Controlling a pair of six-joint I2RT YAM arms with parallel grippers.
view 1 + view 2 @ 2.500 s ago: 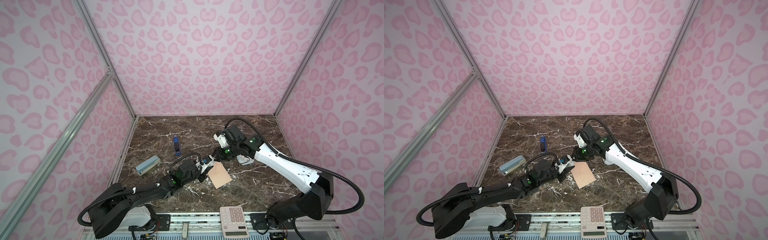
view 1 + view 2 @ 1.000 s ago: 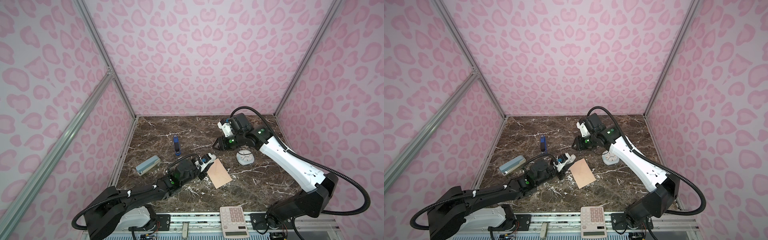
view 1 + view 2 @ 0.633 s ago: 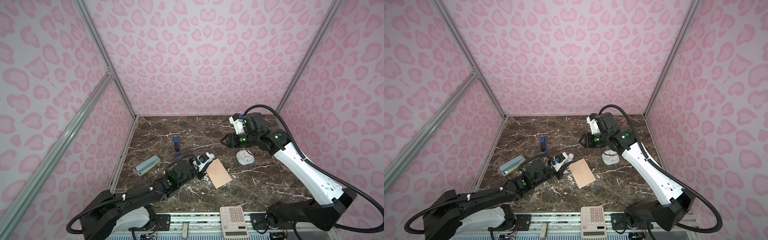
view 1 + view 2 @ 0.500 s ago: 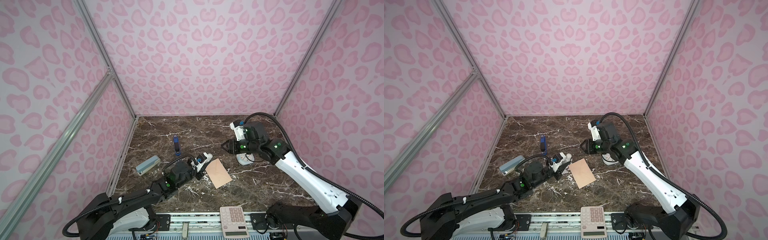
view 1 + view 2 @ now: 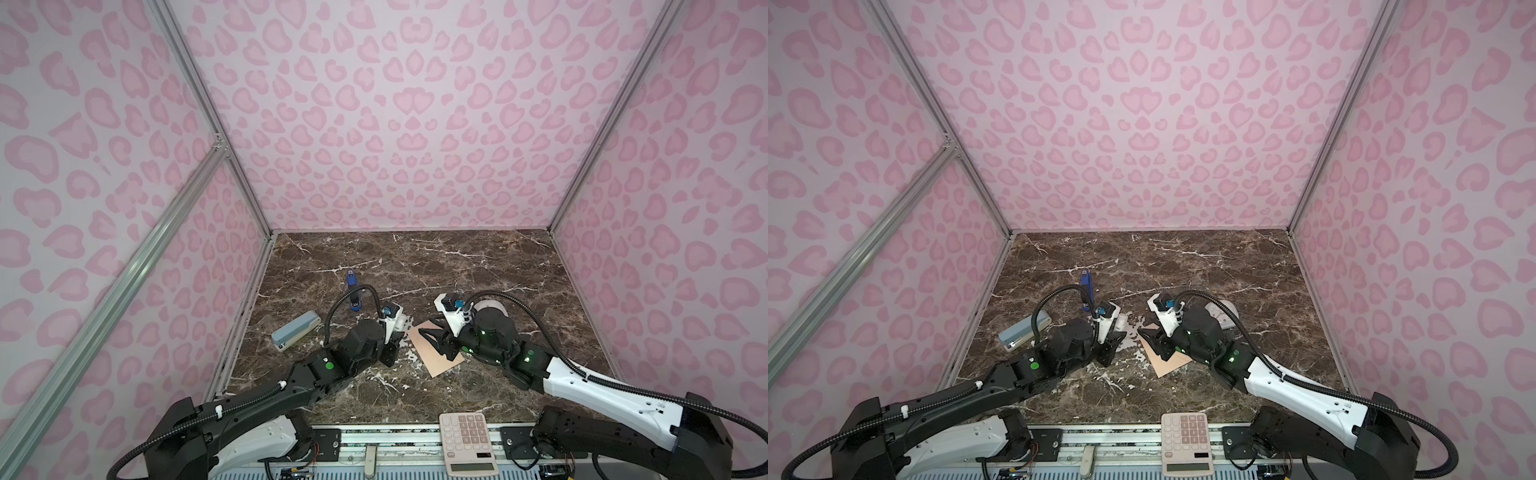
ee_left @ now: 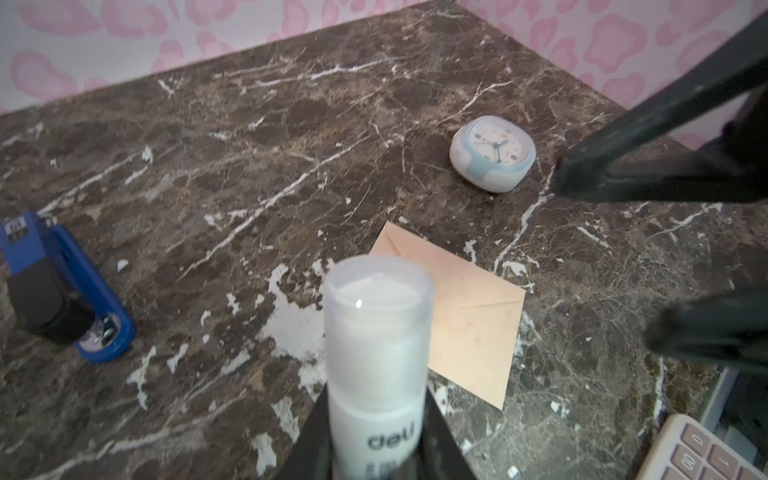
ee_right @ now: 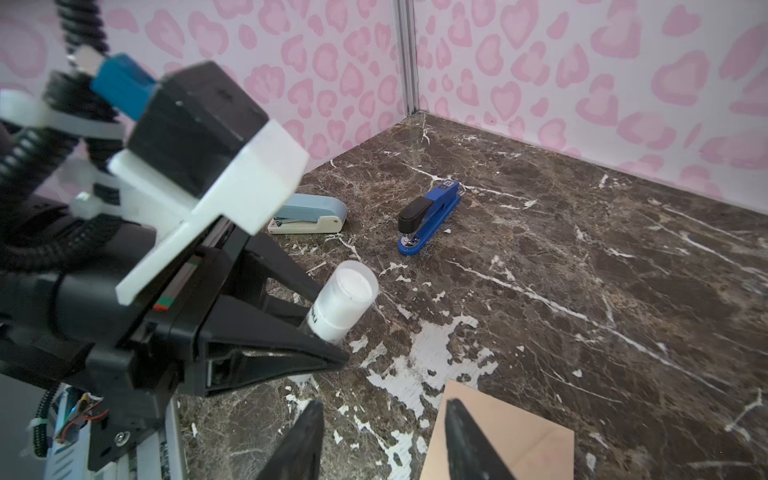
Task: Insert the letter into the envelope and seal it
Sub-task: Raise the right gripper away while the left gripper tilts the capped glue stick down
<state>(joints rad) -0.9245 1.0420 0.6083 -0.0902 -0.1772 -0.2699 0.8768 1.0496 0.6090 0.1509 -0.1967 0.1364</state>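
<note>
The peach envelope lies flat on the marble with its flap folded down. The letter does not show in any view. My left gripper is shut on a white glue stick. It holds the stick just left of the envelope, cap end pointing away from the arm. My right gripper is open over the envelope's left corner. One finger is above the paper, the other above bare marble. Nothing is between its fingers.
A small white clock sits behind the right arm. A blue stapler and a pale blue stapler lie at left. A calculator rests on the front rail. Pink walls enclose three sides.
My right arm has shifted slightly at the envelope, and its jaws have opened wider. My left gripper still holds the glue stick and has drawn back slightly.
</note>
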